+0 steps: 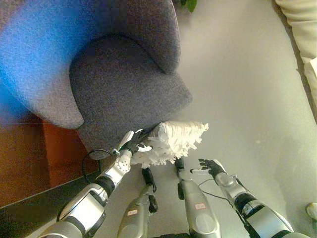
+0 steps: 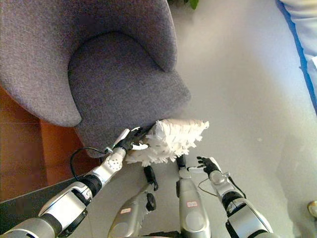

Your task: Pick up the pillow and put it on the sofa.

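A white, shaggy pillow (image 1: pixel 173 143) hangs just in front of the grey armchair's seat (image 1: pixel 124 89), above the floor. My left hand (image 1: pixel 132 144) is at the pillow's left edge with its fingers extended against the fringe, holding it. My right hand (image 1: pixel 210 166) is below and to the right of the pillow, apart from it, fingers spread and relaxed with nothing in them. The armchair's curved back and arms (image 2: pixel 99 29) wrap round the seat at upper left.
Pale floor (image 1: pixel 237 89) stretches to the right of the armchair. A cream sofa or cushion edge (image 1: pixel 302 29) shows at the upper right. Orange-brown wooden flooring (image 1: pixel 29 158) lies at the left. A green plant leaf (image 1: pixel 190 4) peeks in at the top.
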### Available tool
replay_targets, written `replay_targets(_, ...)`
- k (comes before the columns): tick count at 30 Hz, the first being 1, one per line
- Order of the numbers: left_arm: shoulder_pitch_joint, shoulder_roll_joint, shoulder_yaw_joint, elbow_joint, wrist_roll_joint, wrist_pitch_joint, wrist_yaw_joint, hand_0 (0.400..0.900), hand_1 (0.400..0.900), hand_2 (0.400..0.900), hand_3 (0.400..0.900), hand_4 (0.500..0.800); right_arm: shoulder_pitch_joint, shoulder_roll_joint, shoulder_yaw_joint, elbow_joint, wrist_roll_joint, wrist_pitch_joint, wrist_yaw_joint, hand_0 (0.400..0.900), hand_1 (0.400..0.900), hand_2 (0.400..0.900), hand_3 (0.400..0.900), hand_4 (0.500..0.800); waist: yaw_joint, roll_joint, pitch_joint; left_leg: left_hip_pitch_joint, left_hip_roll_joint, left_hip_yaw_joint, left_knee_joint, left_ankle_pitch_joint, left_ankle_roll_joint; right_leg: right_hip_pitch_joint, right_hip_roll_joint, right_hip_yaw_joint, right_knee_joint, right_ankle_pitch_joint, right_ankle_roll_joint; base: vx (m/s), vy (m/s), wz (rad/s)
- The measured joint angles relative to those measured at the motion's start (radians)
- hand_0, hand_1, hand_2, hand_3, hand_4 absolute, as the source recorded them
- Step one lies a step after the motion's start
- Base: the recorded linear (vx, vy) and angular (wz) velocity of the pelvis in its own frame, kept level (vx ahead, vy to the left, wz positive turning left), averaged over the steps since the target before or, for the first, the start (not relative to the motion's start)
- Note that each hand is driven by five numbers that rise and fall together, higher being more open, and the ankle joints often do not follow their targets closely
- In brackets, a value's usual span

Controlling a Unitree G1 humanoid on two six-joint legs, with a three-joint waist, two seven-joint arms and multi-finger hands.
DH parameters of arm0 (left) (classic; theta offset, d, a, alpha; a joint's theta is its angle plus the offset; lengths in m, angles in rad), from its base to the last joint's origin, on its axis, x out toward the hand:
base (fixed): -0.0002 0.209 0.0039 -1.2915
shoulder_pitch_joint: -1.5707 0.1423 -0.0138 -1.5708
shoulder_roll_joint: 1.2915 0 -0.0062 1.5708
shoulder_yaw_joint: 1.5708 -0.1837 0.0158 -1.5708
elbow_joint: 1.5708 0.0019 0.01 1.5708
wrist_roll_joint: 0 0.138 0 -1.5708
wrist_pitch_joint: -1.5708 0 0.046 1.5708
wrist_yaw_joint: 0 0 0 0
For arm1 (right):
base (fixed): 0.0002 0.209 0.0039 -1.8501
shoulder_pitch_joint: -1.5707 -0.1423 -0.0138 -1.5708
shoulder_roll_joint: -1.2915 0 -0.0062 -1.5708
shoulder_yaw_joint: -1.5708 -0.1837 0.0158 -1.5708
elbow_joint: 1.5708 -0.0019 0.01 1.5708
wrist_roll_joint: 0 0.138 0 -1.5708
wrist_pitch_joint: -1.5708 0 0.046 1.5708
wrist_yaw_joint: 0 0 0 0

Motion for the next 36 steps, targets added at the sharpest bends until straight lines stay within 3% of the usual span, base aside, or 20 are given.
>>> replay_targets(19,-0.092,-0.055,-0.001,0.039,0.000,0.016,0.001,0.900,0.900,0.900,0.900,0.800,-0.069,0.007,0.027,-0.057,0.049,0.026,-0.037,0.900,0.900,0.900,0.900,0.800,-0.027,-0.016,0.010,-0.111,-0.001,0.026,0.022,0.002,0.001,-0.126,0.002,0.028,0.030,0.008,-0.006,-0.01,-0.012,-0.03)
replay_targets(36,-0.178,-0.054,0.000,0.043,0.000,0.019,0.062,0.900,0.900,0.900,0.900,0.800,-0.107,-0.004,0.036,-0.128,0.091,0.030,-0.060,0.900,0.900,0.900,0.900,0.800,-0.033,-0.026,0.013,-0.264,-0.001,0.028,0.089,-0.001,0.006,-0.268,-0.006,0.035,0.071,0.015,-0.001,0.00,-0.002,0.00)
